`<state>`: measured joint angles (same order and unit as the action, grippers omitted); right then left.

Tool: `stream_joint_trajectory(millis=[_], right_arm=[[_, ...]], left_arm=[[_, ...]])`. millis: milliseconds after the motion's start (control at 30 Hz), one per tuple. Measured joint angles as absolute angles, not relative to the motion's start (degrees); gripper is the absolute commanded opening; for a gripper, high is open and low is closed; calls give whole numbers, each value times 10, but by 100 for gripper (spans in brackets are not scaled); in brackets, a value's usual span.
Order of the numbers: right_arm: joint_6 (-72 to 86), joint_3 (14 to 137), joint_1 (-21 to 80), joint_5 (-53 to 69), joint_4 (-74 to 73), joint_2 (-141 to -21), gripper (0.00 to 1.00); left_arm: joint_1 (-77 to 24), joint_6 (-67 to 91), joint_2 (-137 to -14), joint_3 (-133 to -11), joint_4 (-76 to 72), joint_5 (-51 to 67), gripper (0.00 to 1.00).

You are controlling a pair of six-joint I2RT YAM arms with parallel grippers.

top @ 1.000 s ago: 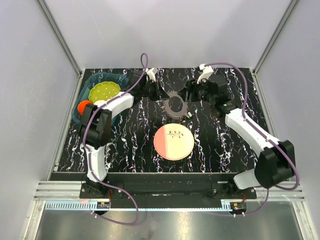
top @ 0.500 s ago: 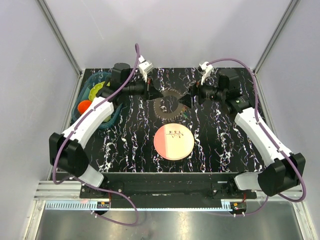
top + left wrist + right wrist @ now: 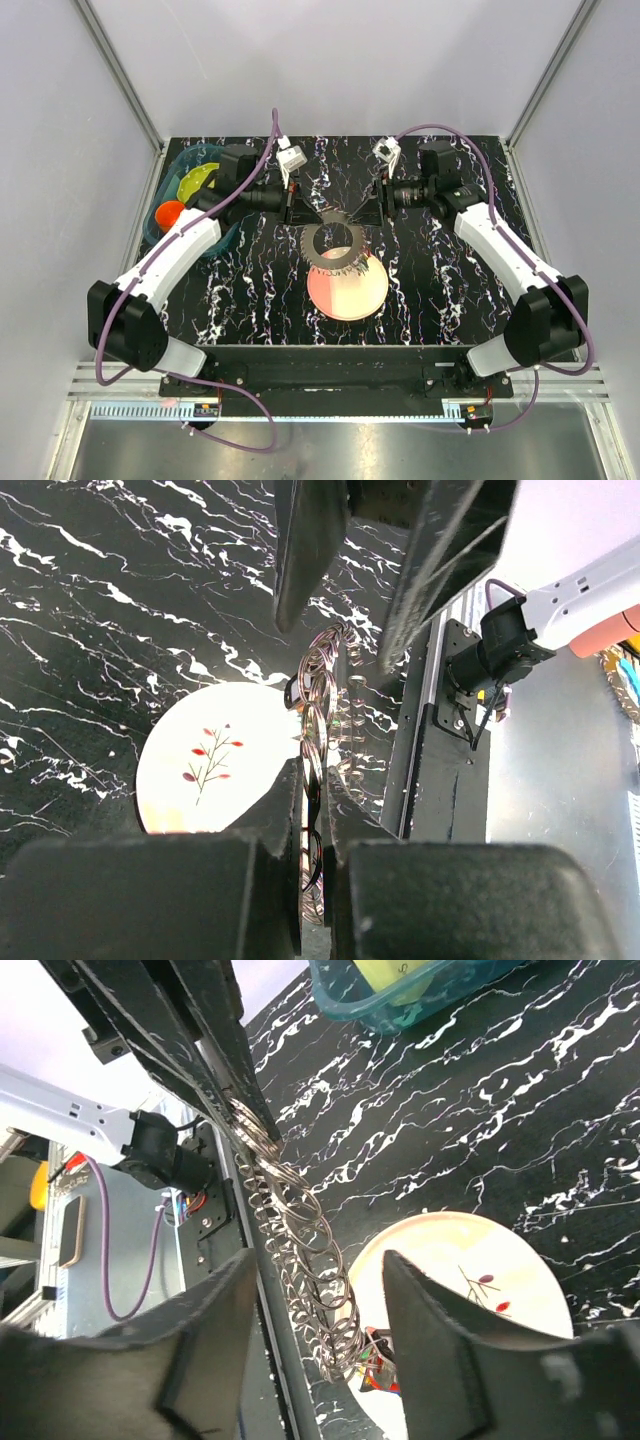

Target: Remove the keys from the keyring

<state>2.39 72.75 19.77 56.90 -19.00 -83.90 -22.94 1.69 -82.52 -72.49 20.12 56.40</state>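
Observation:
The keyring (image 3: 335, 243), a spiky dark-silver ring, is held in the air over the far edge of the pink plate (image 3: 352, 296). My left gripper (image 3: 297, 204) is shut on its left rim; in the left wrist view the fingers (image 3: 275, 810) pinch the ring (image 3: 320, 680) edge-on. My right gripper (image 3: 372, 204) is open, with the ring's right rim (image 3: 300, 1220) passing between its spread jaws (image 3: 320, 1260). Small keys (image 3: 378, 1360) with red and green heads hang bunched at the ring's low end, over the plate (image 3: 470, 1270).
A teal bin (image 3: 178, 165) holding a yellow-green lid stands at the back left, with an orange ball (image 3: 168, 212) beside it. The black marbled tabletop (image 3: 440, 290) ends at the front rail. Grey walls close in the sides and the back.
The keyring was already off the table a second ago. My right gripper closed in on it, and it now hangs higher and shifted nearer, over the plate's far edge.

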Motion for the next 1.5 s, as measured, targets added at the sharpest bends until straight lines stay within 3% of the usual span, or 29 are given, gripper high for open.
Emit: stream_joint_trajectory(millis=[100,167,267,333,367,433,500,633,833,1167,1500], right_arm=[[33,728,202,577,-195,-845,52],[37,728,208,582,-193,-844,42],[46,727,219,581,-193,-845,14],[53,726,224,581,-191,-844,1],[55,725,224,583,-187,-844,0],[60,722,226,582,-178,-843,0],[83,713,228,577,-159,-838,0],[158,682,229,553,-88,-821,0],[250,656,229,480,38,-780,0],[396,585,229,409,375,-737,0],[480,551,229,397,533,-762,0]], left_arm=[[-229,14,-818,-725,202,571,0],[-229,13,-813,-725,201,574,0],[-229,13,-806,-725,201,580,0],[-229,14,-805,-725,203,581,0],[-228,16,-805,-725,206,582,8],[-224,21,-806,-725,210,581,41],[-216,25,-806,-726,207,577,68],[-172,90,-791,-707,140,578,86],[-65,218,-703,-613,2,539,91],[-80,388,-606,-502,-201,534,91],[-189,444,-629,-488,-292,524,89]])
